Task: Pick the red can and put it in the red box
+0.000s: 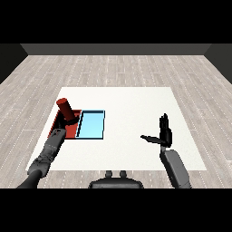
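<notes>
The red can [65, 108] is held tilted over the red tray [74, 131], at the table's left side. My left hand [69, 121] is curled round the can's lower end, which it hides. The can's upper end leans toward the far left. My right hand [163, 134] hovers over the right half of the table, far from the can, open with straight fingers pointing up and the thumb sticking out to the left.
A light blue tray [92, 125] lies right beside the red tray, on its right. The white table [136, 104] stretches between the trays and my right hand. Grey wooden floor surrounds the table.
</notes>
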`<action>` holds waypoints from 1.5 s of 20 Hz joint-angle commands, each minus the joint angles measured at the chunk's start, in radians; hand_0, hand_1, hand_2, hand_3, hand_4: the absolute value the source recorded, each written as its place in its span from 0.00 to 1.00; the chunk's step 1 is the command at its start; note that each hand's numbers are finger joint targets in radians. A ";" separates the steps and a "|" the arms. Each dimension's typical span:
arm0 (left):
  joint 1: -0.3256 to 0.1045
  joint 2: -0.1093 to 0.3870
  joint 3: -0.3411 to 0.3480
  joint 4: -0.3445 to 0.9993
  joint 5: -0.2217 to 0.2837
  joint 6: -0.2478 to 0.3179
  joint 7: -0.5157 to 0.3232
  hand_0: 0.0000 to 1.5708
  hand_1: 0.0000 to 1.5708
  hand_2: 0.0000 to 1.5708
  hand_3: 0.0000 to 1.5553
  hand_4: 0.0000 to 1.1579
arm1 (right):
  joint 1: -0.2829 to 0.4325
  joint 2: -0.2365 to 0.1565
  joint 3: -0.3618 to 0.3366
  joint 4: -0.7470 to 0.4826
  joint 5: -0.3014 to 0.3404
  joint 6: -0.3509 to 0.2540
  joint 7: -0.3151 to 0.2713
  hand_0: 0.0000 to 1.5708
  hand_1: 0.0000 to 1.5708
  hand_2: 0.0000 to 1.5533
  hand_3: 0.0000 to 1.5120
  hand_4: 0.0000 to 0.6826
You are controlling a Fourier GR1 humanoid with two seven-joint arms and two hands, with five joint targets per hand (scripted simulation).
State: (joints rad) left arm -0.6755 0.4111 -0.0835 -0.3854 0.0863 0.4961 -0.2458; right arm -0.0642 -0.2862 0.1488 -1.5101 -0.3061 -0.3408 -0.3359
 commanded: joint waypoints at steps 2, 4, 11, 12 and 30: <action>-0.052 -0.001 -0.010 0.218 -0.044 -0.003 0.075 0.47 0.47 0.47 0.47 0.70 | -0.004 0.038 0.004 0.053 0.007 0.002 -0.044 0.00 0.00 0.00 0.00 0.00; -0.095 -0.042 -0.015 0.270 -0.057 0.041 0.137 0.41 0.41 0.45 0.00 0.56 | -0.031 -0.001 -0.030 0.072 -0.009 0.024 -0.016 0.00 0.00 0.00 0.00 0.00; -0.016 0.010 0.077 0.329 0.018 0.023 0.103 0.70 0.70 0.67 0.00 0.57 | -0.079 0.040 -0.050 0.184 -0.011 0.035 -0.070 0.00 0.00 0.00 0.00 0.00; -0.080 0.005 0.071 0.346 0.012 0.020 0.180 0.82 0.82 0.74 0.00 0.60 | -0.114 0.046 -0.044 0.183 -0.005 0.030 -0.059 0.00 0.00 0.00 0.00 0.00; -0.041 0.067 0.175 0.166 0.099 -0.154 -0.172 0.89 0.89 0.82 0.00 0.00 | -0.076 0.062 -0.063 0.120 -0.032 0.098 -0.107 0.00 0.00 0.00 0.00 0.00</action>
State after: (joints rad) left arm -0.7249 0.4831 0.0424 -0.1481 0.1403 0.3608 -0.2814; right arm -0.1556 -0.2238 0.0874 -1.3931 -0.3348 -0.2760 -0.4080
